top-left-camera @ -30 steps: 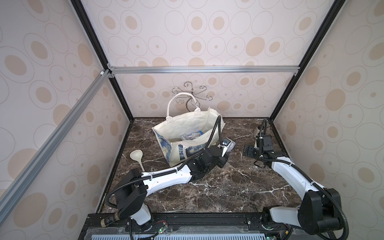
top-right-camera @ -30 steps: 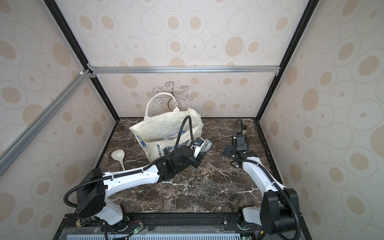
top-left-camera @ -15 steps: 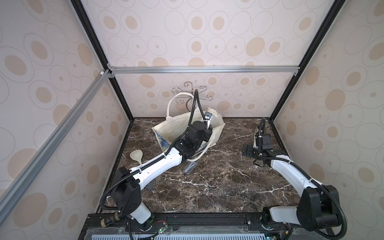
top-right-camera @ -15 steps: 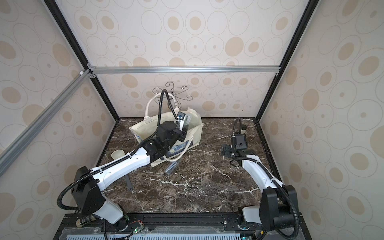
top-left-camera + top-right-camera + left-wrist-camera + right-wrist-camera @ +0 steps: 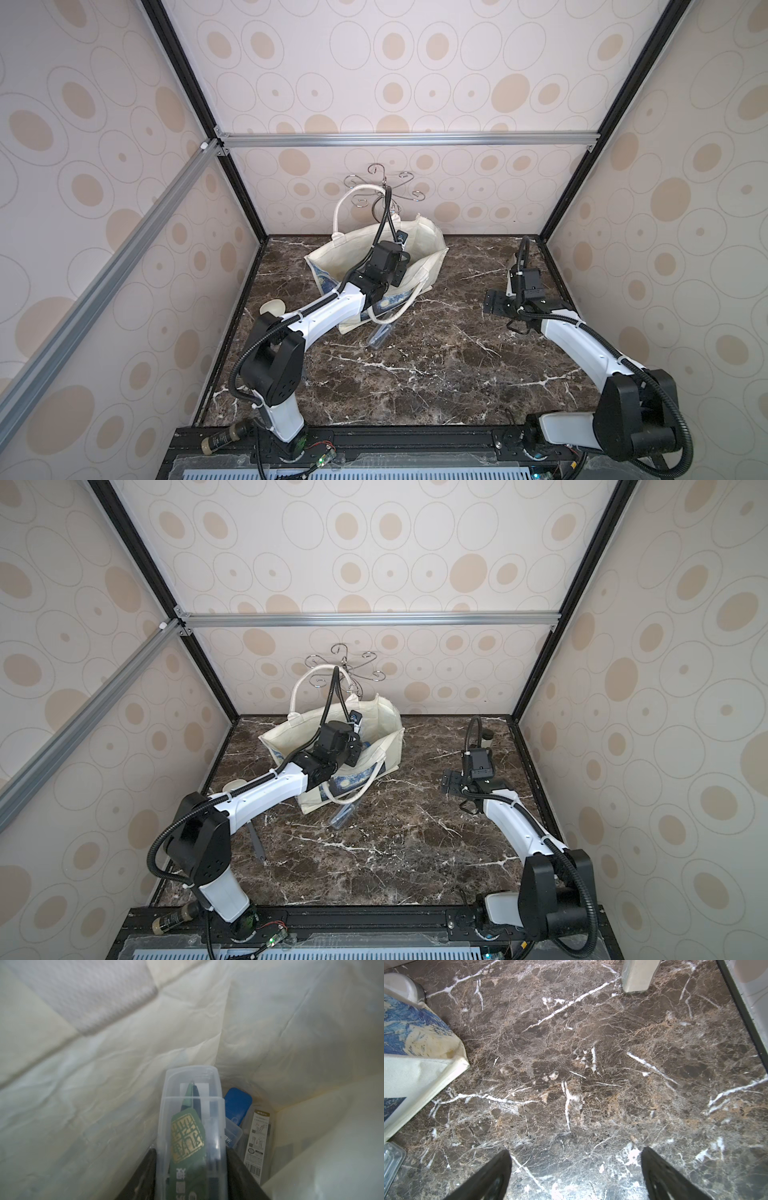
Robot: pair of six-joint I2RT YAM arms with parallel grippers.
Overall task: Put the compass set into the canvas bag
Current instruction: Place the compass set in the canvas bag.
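left gripper has the compass set deep in the canvas bag: release low; right gripper gapes empty.

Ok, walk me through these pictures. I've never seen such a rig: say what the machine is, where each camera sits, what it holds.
This is a robot with two white arms at a marble table, each ending in a two-fingered gripper. Two pictures look down on the scene from above, nearly the same view. The others come from a camera on each wrist, looking past the fingers. In both top views the left arm reaches into the canvas bag. Its wrist camera shows the left gripper around the compass set, a clear case with a green label, inside the bag above a blue box and a printed packet. The right gripper is open and empty over the table. Another clear case lies on the table near the bag.
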